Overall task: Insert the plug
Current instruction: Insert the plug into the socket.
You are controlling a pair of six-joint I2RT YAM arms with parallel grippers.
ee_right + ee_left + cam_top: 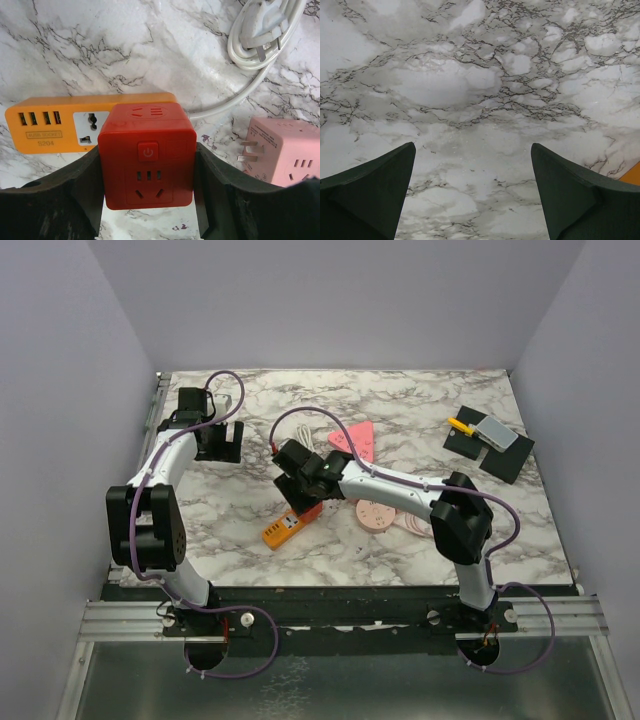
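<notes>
My right gripper (147, 192) is shut on a red cube plug adapter (146, 152), its fingers pressed on both sides. The cube is over the right end of the orange power strip (60, 127), next to its white universal socket (91, 127); I cannot tell whether its pins are in. In the top view the right gripper (300, 480) is over the orange strip (285, 528) at mid-table. My left gripper (472, 195) is open and empty over bare marble; in the top view it (218, 443) is at the far left.
A pink cube adapter (287, 155) with bare pins lies right of the red cube. A white cable with plug (260, 27) coils behind. A pink triangular piece (358, 440) and a black pad with a grey block (488, 440) lie farther back.
</notes>
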